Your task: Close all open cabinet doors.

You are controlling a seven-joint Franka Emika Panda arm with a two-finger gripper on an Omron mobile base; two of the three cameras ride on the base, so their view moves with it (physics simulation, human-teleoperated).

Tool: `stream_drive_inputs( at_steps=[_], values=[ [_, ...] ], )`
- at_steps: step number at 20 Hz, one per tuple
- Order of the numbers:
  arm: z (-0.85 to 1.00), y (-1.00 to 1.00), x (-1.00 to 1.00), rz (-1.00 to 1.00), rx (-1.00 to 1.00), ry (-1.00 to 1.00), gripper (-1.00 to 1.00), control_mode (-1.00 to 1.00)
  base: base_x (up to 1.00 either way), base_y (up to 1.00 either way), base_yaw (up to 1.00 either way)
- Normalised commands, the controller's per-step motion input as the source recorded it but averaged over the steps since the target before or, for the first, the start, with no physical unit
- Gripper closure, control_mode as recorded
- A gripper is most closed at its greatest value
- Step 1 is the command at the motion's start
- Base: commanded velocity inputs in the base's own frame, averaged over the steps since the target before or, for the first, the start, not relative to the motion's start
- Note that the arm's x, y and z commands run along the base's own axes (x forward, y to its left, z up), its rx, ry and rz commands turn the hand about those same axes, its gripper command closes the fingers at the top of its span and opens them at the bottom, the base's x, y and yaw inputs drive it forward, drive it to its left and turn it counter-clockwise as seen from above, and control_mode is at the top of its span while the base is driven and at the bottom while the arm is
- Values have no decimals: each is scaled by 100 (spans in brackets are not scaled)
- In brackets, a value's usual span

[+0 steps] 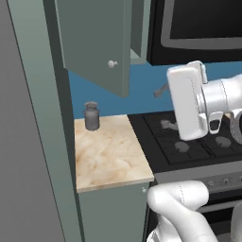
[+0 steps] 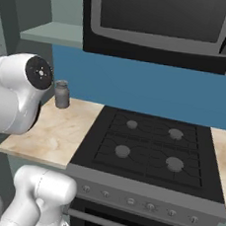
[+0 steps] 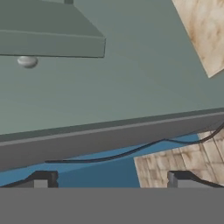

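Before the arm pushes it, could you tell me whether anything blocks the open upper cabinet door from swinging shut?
Nothing visible does. The open cabinet door hangs ajar above the counter, well over the small grey jar standing below it. The gripper has its fingertips apart, with no object between them and the grey-green panel ahead.

Cabinet door point(image 1: 97, 42) matt painted; counter point(image 1: 111, 156) polished marble; microwave point(image 2: 160, 21) glossy.

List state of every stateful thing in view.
Upper cabinet door: swung open over the counter, knob on its free edge.
Microwave door: shut.
Stove burners: bare, no flame visible.
Grey jar: upright on the counter, lid on.
Hand: open, holding nothing, aimed at the cabinet side.
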Motion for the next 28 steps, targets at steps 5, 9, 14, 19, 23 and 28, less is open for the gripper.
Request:
stream_drive_inputs(
  at_steps=[5,9,14,19,23,28],
  values=[
    [12,18,-6,0,0,0,-100,-100,0,0,0],
    [10,22,0,0,0,0,-100,-100,0,0,0],
    [11,18,0,0,0,0,-100,-100,0,0,0],
    [4,36,23,-10,0,-4,-100,-100,0,0,0],
    [6,37,17,-26,0,-3,-100,-100,0,0,0],
    [9,36,32,-27,0,-3,-100,-100,0,0,0]
  ],
)
